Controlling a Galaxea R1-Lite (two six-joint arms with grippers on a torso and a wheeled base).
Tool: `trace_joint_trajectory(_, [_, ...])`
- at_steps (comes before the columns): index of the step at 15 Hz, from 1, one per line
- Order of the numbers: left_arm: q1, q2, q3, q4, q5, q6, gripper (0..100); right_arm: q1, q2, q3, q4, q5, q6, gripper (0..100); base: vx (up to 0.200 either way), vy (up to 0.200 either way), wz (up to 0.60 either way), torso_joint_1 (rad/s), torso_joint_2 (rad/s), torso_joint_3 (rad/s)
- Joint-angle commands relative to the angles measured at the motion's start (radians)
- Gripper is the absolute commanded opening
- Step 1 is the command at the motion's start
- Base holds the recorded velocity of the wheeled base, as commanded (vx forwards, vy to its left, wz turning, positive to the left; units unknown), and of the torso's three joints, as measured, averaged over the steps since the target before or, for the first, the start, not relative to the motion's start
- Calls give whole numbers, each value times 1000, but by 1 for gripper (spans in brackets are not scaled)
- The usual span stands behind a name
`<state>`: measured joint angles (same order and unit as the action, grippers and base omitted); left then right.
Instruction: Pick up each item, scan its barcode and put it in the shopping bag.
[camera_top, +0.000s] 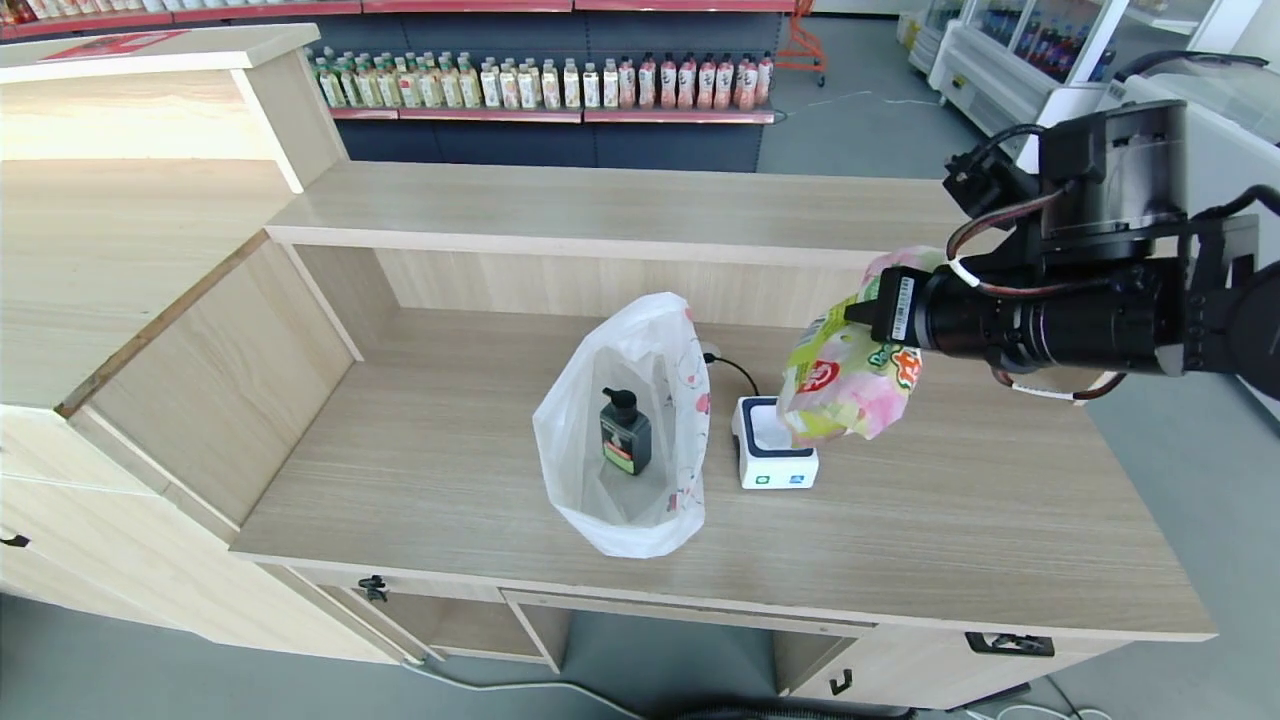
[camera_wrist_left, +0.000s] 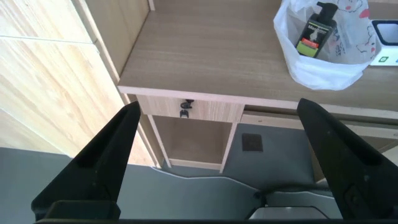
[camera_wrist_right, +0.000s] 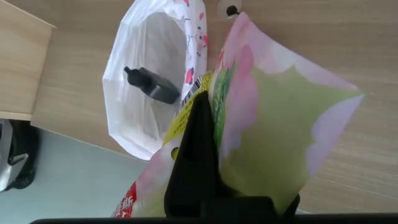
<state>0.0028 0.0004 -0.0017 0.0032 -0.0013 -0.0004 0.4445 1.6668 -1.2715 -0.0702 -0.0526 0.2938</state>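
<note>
My right hand (camera_top: 862, 310) clamps the pouch (camera_top: 850, 385) just above the scanner (camera_top: 775, 455), apparently for a barcode read. The bag (camera_top: 625, 525), bottle (camera_top: 625, 432) inside, gapes alongside on the desk (camera_top: 950, 520). My left hand (camera_wrist_left: 219, 109) hangs wide.

A pale wooden counter (camera_top: 950, 520) carries a white shopping bag (camera_top: 566, 440) standing open near its middle; a white scanner (camera_top: 778, 466) sits just beside the bag at three o'clock; the scanner's black cable (camera_top: 738, 372) runs off toward eleven o'clock.
</note>
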Motion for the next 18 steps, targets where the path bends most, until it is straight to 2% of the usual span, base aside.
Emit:
trace_joint_trajectory(1, [0,0,0,0,0,-3,100,-10,37,4,-23,34,2,0,0,0,0,0,0,0])
trace_joint_trajectory(4, [0,0,0,0,0,-3,100,-10,111,11,-140,88,1,0,0,0,0,0,0,0])
trace_joint_trajectory(10, [0,0,0,0,0,-3,100,10,278,12,-284,94,1,0,0,0,0,0,0,0])
trace_joint_trajectory(18, [0,0,0,0,0,-3,100,57,399,4,-333,122,4,0,0,0,0,0,0,0])
